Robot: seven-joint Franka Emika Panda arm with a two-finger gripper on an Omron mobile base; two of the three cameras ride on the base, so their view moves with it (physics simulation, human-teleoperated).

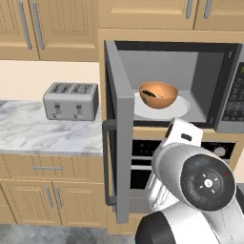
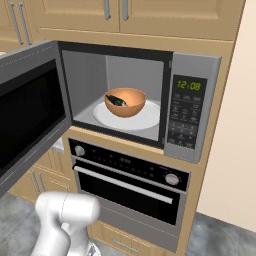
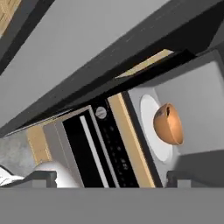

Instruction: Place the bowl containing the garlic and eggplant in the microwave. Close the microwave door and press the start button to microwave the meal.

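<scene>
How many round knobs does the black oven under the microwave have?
2. One knob sits at the left end of the oven control strip, the other knob at its right end. The arm hides part of the strip in the left base view.

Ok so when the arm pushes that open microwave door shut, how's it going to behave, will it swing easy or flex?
The microwave door looks like a rigid grey slab, so it probably won't flex. It stands swung wide open on the left side, so a push should make it pivot rather than slide. A hard shove might jolt the bowl on the white plate.
</scene>
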